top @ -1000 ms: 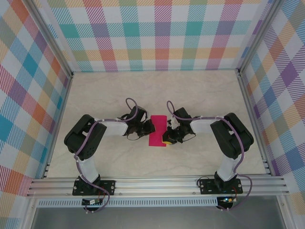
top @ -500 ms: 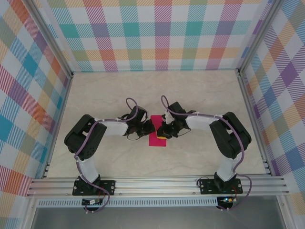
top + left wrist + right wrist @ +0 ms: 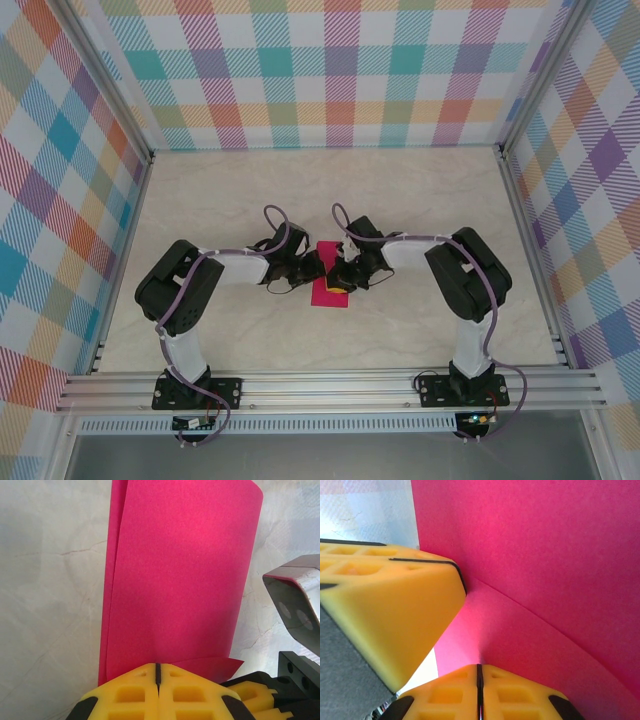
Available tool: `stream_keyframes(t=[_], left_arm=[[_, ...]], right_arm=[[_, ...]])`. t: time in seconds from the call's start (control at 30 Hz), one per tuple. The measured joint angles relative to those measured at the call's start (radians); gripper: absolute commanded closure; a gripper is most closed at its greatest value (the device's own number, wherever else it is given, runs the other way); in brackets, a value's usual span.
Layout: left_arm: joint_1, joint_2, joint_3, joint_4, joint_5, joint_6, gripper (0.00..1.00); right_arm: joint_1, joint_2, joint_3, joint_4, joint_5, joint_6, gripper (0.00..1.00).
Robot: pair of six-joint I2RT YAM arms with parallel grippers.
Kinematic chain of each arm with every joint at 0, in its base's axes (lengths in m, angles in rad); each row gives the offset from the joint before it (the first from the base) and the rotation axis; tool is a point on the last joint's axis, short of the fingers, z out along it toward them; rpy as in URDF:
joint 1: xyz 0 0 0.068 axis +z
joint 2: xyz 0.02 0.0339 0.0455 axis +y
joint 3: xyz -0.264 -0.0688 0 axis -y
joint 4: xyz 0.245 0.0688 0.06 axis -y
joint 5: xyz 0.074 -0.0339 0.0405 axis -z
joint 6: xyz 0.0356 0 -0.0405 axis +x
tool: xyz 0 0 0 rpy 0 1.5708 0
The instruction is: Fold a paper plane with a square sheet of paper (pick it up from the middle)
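Right hand (image 3: 345, 272) has been swung onto the square sheet of paper (image 3: 180, 580); it and left hand (image 3: 157, 672) are pressed together. Light, limp paper; an edge pinch is advised.

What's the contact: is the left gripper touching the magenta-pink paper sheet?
Touching. Left wrist view: the shut left gripper meets the magenta-pink paper sheet, no gap.

**Right gripper pressing folded paper**
The right gripper (image 3: 479, 674), jaws closed, rubs over the pink paper (image 3: 545, 555) where its two layers meet; the left gripper (image 3: 455, 575) is just left, with table (image 3: 365, 515) beyond.
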Motion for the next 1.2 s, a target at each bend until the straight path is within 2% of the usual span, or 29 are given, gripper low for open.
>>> stream_keyframes(t=[0.77,1.0,1.2], left_arm=[[0.0,0.0,-0.004,0.004,0.0,0.0,1.0],[0.0,0.0,-0.004,0.004,0.0,-0.001,1.0],[0.0,0.0,-0.004,0.005,0.0,-0.004,1.0]], right_arm=[[-0.014,-0.214,-0.297,0.101,-0.002,0.016,0.87],[-0.022,-0.257,-0.303,0.058,-0.001,0.016,0.86],[-0.022,-0.265,-0.233,0.042,-0.01,0.022,0.85]])
